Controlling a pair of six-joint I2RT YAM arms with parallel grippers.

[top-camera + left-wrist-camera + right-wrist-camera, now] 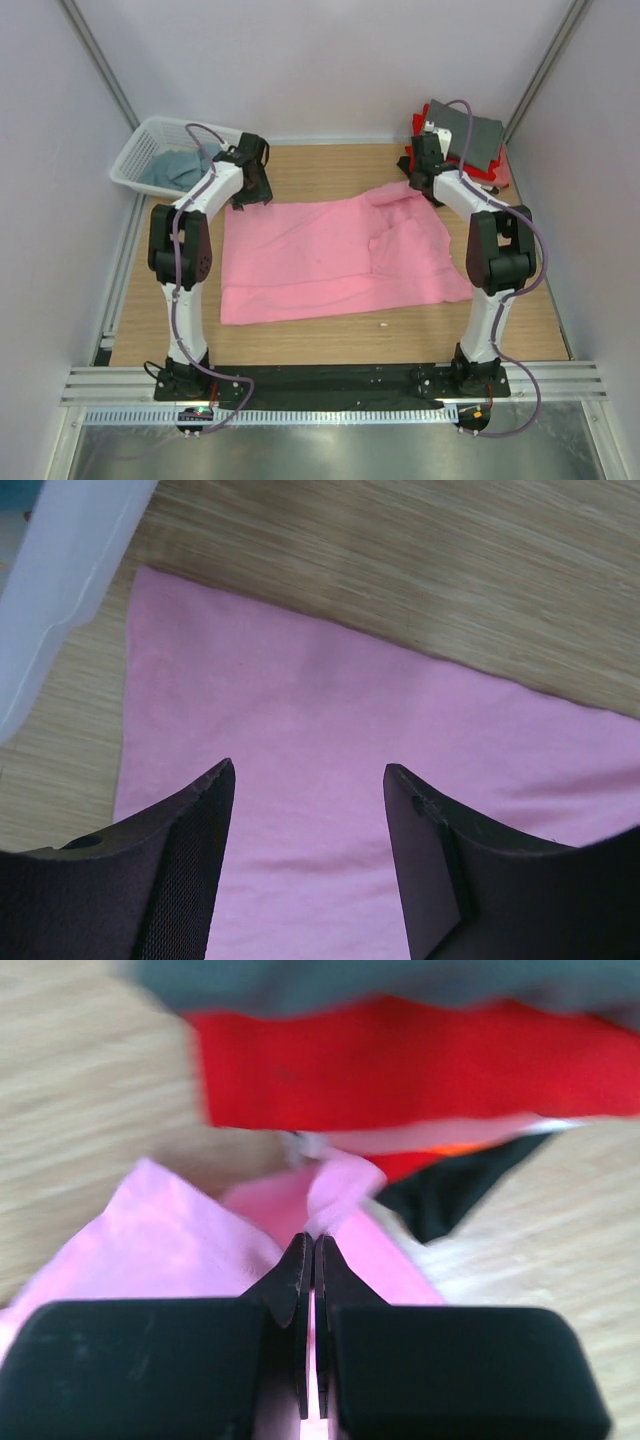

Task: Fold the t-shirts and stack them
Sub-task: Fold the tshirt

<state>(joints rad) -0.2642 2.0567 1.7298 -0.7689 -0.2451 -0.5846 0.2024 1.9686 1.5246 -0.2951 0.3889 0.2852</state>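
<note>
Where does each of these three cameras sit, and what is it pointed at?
Top: above, behind; looks down on left arm, right arm, pink t-shirt.
Left wrist: on left arm, looking down past open left fingers at the shirt's corner.
Right wrist: on right arm; shut right fingers pinch pink cloth, red shirt beyond.
Shared: all show the pink t-shirt.

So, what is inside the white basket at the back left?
A crumpled grey-blue shirt lies in the basket. Anything under that shirt is covered, and the left arm hides the basket's right end, so I cannot tell if more is there.
</note>
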